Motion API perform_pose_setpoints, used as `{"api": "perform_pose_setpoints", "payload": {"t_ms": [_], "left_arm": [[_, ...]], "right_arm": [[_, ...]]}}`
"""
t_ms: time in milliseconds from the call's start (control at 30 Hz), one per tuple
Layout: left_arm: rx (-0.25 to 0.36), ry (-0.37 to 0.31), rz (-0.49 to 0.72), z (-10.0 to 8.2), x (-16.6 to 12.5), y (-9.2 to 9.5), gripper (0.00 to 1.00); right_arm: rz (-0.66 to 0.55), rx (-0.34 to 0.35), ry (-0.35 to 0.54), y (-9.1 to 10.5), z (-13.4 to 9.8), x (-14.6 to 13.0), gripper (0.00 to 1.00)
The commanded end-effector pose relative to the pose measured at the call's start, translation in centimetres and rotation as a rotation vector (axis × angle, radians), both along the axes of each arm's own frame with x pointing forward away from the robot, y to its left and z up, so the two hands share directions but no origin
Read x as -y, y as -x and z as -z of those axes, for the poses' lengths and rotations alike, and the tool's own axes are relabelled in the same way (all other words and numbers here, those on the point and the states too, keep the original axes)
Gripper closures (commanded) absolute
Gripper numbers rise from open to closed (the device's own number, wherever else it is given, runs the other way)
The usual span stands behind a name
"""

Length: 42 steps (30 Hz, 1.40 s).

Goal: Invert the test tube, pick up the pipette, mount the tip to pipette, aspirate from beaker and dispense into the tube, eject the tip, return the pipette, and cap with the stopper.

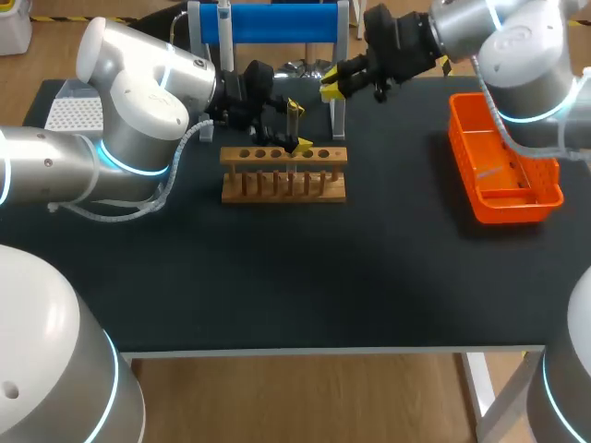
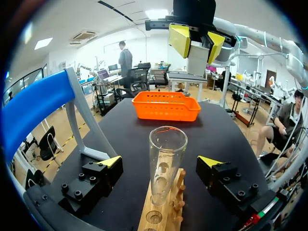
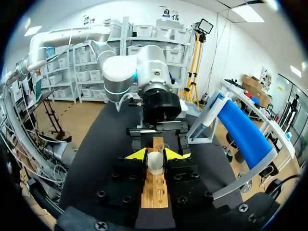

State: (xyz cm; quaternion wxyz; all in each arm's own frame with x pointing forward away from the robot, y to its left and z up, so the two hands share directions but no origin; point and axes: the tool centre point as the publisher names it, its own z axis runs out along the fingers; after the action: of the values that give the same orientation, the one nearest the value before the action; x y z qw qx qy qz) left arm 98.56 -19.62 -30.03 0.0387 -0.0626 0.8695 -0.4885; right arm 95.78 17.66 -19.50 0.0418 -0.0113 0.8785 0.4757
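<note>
A clear glass test tube [image 2: 166,163] stands upright, mouth up, in the wooden rack [image 1: 283,175]. My left gripper [image 2: 161,161] is open, one finger on each side of the tube and neither touching it. In the head view the left gripper [image 1: 297,126] sits just behind the rack. My right gripper [image 1: 331,83] hangs above and behind the rack, shut on a small white stopper [image 3: 155,162]. In the right wrist view the right gripper [image 3: 155,156] looks down on the rack [image 3: 155,195], with my left arm [image 3: 144,72] beyond it. The left wrist view shows the right gripper [image 2: 197,41] above the tube.
A blue pipette stand [image 1: 277,23] on grey legs is at the back of the table, behind the rack. An orange basket [image 1: 503,166] sits at the right. A white perforated tip box [image 1: 74,113] lies at the far left. The black tabletop [image 1: 295,277] stretches in front of the rack.
</note>
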Motion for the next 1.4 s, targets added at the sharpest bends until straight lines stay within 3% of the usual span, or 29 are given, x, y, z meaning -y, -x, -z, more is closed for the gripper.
{"api": "perform_pose_setpoints", "payload": {"t_ms": [33,1400], "left_arm": [[0.000,0.002,0.003,0.1,0.0,-0.1,0.00],[0.000,0.002,0.003,0.1,0.0,-0.1,0.00]], "right_arm": [[-0.033,-0.024,0.007,-0.7,0.0,-0.9,1.00],[-0.054,-0.031,0.021,-1.7,1.1,-4.7,1.00]]}}
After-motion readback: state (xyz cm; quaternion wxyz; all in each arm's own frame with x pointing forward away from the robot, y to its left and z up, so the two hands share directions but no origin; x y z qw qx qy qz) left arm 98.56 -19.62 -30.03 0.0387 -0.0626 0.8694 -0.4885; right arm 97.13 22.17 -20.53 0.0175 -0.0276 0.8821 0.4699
